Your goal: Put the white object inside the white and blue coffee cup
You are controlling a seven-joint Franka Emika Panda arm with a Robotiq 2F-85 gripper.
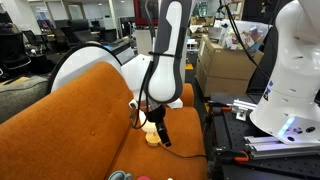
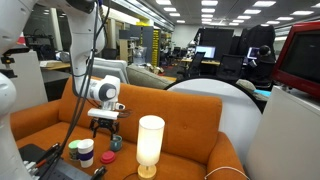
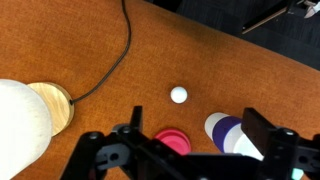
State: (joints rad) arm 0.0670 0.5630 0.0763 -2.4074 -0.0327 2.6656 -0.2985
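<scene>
Orange couch (image 3: 235, 75), seen through my remote feeds: my gripper (image 3: 196, 135) hangs above the seat cushion with its jaws spread wide and nothing between them. The wrist view looks straight down past the two dark fingers (image 3: 258, 130).

The white ball (image 3: 178, 95), the thing I am meant to move, lies bare on the cushion. It is well apart from the table lamp (image 2: 150, 143) and touches neither the gripper nor anything else. The lamp's round wooden base (image 3: 52, 105) and pale shade (image 3: 18, 125) fill one lower corner of the wrist view. A black cable (image 3: 118, 60) runs from the base across the cushion and passes between the lamp and the ball.

The white and blue coffee cup (image 3: 228, 132) stands upright on the seat, farther from the lamp than the ball is, with its open mouth facing the camera. A pink lid (image 3: 172, 138) lies flat just beside the cup, on the cup's lamp side.

In an exterior view the lamp stands lit near the front of the seat, with the cup (image 2: 85, 152) close by. The gripper is poised over the cushion behind them. From that angle I cannot make out the ball.
</scene>
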